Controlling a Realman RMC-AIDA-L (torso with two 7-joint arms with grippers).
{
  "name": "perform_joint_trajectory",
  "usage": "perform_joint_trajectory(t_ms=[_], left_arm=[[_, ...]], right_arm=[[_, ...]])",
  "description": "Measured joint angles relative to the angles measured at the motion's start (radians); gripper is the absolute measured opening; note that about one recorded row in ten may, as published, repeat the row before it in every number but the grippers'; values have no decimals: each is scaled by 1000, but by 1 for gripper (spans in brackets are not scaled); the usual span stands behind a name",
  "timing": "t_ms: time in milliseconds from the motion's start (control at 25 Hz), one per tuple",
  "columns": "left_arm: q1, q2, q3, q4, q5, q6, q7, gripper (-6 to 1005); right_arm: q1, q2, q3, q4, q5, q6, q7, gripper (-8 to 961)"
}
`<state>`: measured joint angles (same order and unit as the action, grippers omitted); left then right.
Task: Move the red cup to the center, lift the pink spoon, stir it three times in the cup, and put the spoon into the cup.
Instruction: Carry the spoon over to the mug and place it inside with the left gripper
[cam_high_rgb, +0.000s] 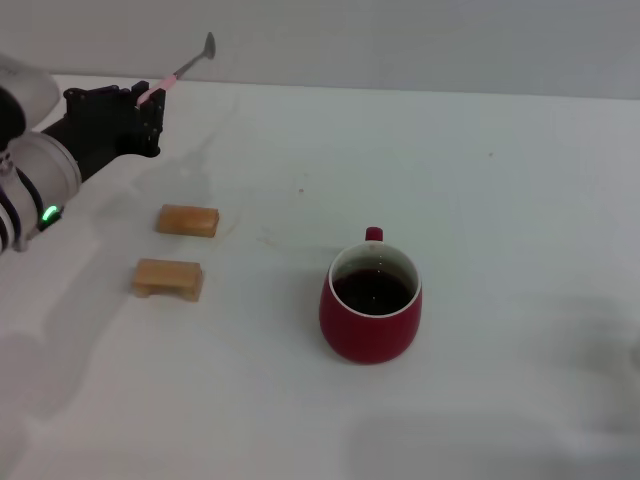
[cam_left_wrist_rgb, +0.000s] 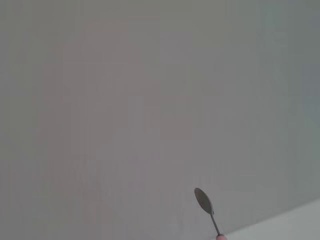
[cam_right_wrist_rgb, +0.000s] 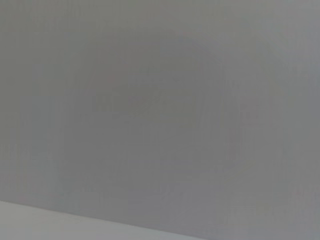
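Note:
The red cup (cam_high_rgb: 371, 306) stands upright on the white table (cam_high_rgb: 500, 200) near the middle, handle pointing to the far side, dark inside. My left gripper (cam_high_rgb: 150, 100) is at the far left, raised above the table, shut on the pink handle of the pink spoon (cam_high_rgb: 180, 70). The spoon's grey bowl points up and away toward the back wall. The left wrist view shows the spoon's bowl and neck (cam_left_wrist_rgb: 205, 204) against the wall. The spoon is far to the left of the cup. My right gripper is out of view.
Two small tan wooden blocks lie left of the cup: one (cam_high_rgb: 187, 220) farther back, one (cam_high_rgb: 168, 278) nearer. A grey wall rises behind the table's far edge. The right wrist view shows only the wall and a strip of table.

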<state>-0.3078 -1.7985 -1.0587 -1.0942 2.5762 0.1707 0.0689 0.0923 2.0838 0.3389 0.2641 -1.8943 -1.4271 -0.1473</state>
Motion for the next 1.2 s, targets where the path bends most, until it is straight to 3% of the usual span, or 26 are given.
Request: perform_joint_trajectory(t_ms=[200, 280, 400, 600, 680, 800, 1000, 1200], left_arm=[[44, -34, -119, -220, 110, -344, 84, 138], [43, -59, -154, -284, 108, -482, 156, 138], [34, -121, -219, -357, 104, -681, 315, 138], [20, -250, -407, -440, -16, -927, 640, 137], [18, -258, -456, -471, -117, -983, 729, 137], [6, -248, -509, -516, -210, -1062, 766, 137], [-43, -256, -591, -587, -211, -1278, 773, 138], [-61, -256, -639, -684, -182, -1413, 749, 137]], right_arm=[[12, 1, -1, 0, 0, 7, 0, -1], [14, 1, -2, 0, 0, 8, 0, -1], [15, 0, -3, -3, 0, 8, 0, -1], [8, -1, -1, -6, 0, 3, 0, 0], [4, -2, 0, -6, 0, 0, 0, 0], [-5, -2, 0, -9, 0, -13, 0, 0], [-13, -2, -2, -11, 0, -18, 0, 0], [-25, -2, 3, -16, 0, -19, 0, 0]])
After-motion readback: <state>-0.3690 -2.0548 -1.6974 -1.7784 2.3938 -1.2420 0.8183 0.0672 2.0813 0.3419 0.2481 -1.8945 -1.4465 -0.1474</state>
